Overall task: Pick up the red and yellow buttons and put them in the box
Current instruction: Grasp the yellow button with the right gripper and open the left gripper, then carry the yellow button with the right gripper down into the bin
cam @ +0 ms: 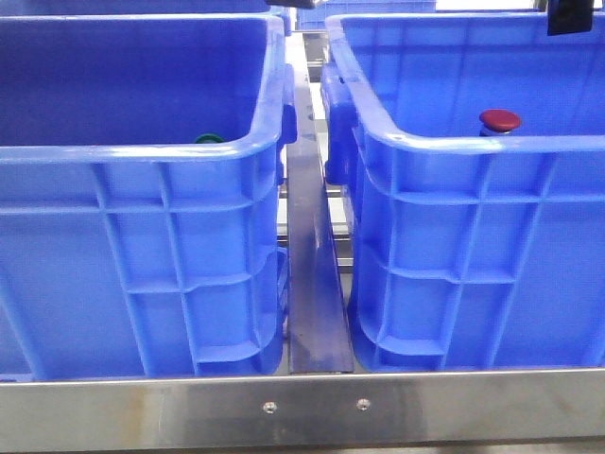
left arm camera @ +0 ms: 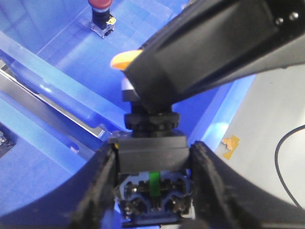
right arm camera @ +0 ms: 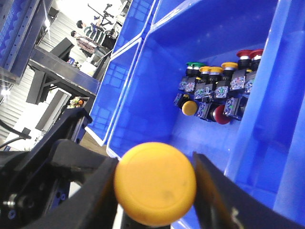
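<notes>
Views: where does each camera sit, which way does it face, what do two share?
Front: low before two bins, facing forward; no tool clearly seen.
Left wrist: on left arm, over the left tool gripping the yellow button; right tool shows.
Right wrist: on right arm; right tool holds the same button's cap, facing a button-filled bin.

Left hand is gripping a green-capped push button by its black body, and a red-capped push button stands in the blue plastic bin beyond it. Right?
Not green. The left hand grips a yellow-orange-capped push button by its black body; the left wrist view shows the cap's edge. The red-capped push button does stand in the blue plastic bin.
</notes>
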